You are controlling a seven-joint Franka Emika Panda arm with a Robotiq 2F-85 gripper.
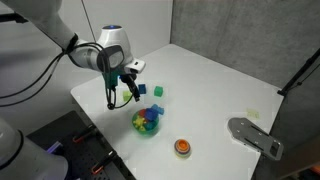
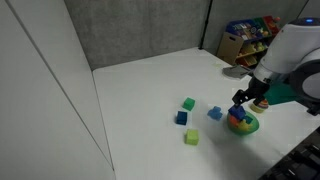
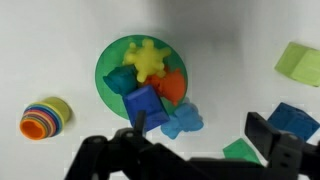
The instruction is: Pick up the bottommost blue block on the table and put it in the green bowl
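The green bowl point(image 3: 106, 68) holds a yellow toy, an orange piece and a mid-blue block point(image 3: 143, 104) that lies against its rim. The bowl shows in both exterior views point(image 1: 147, 129) point(image 2: 246, 128). A second blue cube point(image 3: 293, 119) sits on the table to the side, also seen in an exterior view point(image 2: 182, 118). My gripper point(image 3: 200, 136) is open and empty, hovering well above the bowl's edge point(image 1: 122, 97) point(image 2: 246, 100). A pale blue piece point(image 3: 183, 120) lies on the table near the bowl's rim, between my fingers.
A yellow-green cube point(image 3: 300, 62) and a green cube point(image 3: 240, 150) lie near the second blue cube. A small stack of nested rainbow cups point(image 3: 45, 117) point(image 1: 182, 147) stands beside the bowl. A grey flat object point(image 1: 255, 135) lies near the table's edge.
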